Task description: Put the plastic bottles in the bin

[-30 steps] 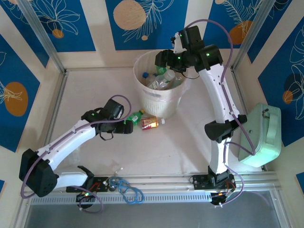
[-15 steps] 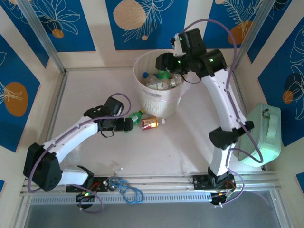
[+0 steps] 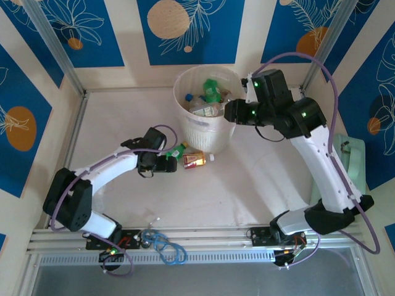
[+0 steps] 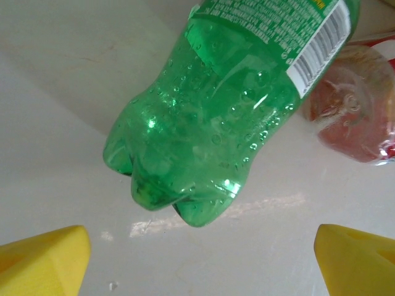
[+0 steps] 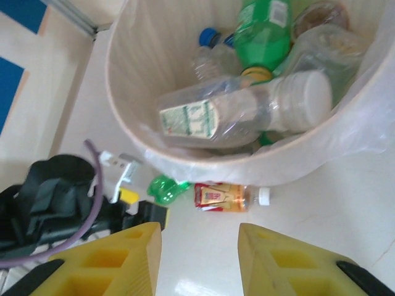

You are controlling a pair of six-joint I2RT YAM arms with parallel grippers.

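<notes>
The left gripper (image 4: 197, 262), fingers spread wide and holding nothing, sits with the knobbed base of a green bottle (image 4: 203, 123) just ahead of its tips and an amber bottle (image 4: 355, 117) just beside that. The top view places both bottles at the foot of the bin (image 3: 180, 98), with bare table (image 3: 111, 123) open to the right. The right gripper (image 5: 200, 262), narrowly parted and empty, hangs by the bin's right rim. Its wrist view looks down on clear and green bottles (image 5: 241, 117) piled inside.

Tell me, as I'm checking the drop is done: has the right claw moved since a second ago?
Yes. The right claw has drawn back from above the bin to beside its right rim.
</notes>
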